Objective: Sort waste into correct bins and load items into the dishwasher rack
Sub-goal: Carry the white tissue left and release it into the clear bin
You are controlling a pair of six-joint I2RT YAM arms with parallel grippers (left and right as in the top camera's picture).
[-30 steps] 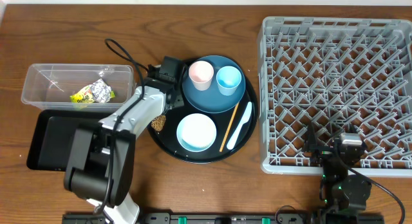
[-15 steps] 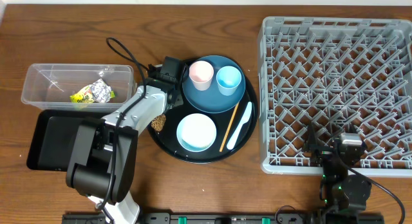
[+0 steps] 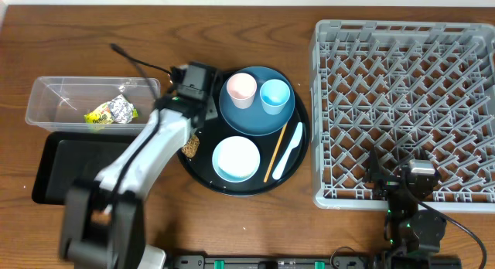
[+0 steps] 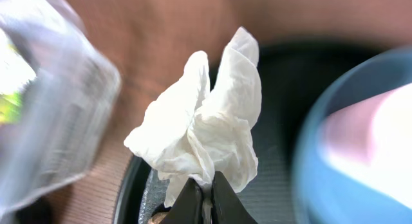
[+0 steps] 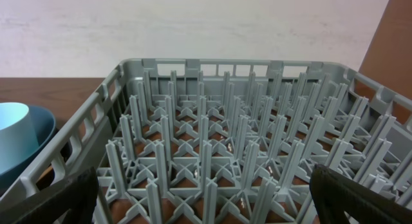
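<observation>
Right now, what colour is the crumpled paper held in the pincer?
The crumpled paper is white, clearest in the left wrist view.

The dishwasher rack (image 3: 402, 107) fills the right side of the tabletop (image 3: 93, 37), and my right claw (image 5: 206, 205) sits at its near edge. Left of the rack lies the round tray (image 3: 232, 188). On its far half is the plate (image 3: 255, 122), carrying the left cup (image 3: 241, 89) and the right cup (image 3: 274, 94) side by side. The bowl (image 3: 236, 159) is on the near half. The chopstick (image 3: 276, 151) lies to the bowl's right, with the knife (image 3: 290, 151) just right of that. The food lump (image 3: 189, 148) is left of the bowl. At far left, the tub (image 3: 54, 95) holds the foil ball (image 3: 120, 108) and the wrapper (image 3: 99, 116). The rectangular tray (image 3: 54, 172) lies in front of the tub. My left claw (image 4: 205, 198) has the crumpled paper (image 4: 206, 127) above the round tray's left rim, between tub and plate.
</observation>
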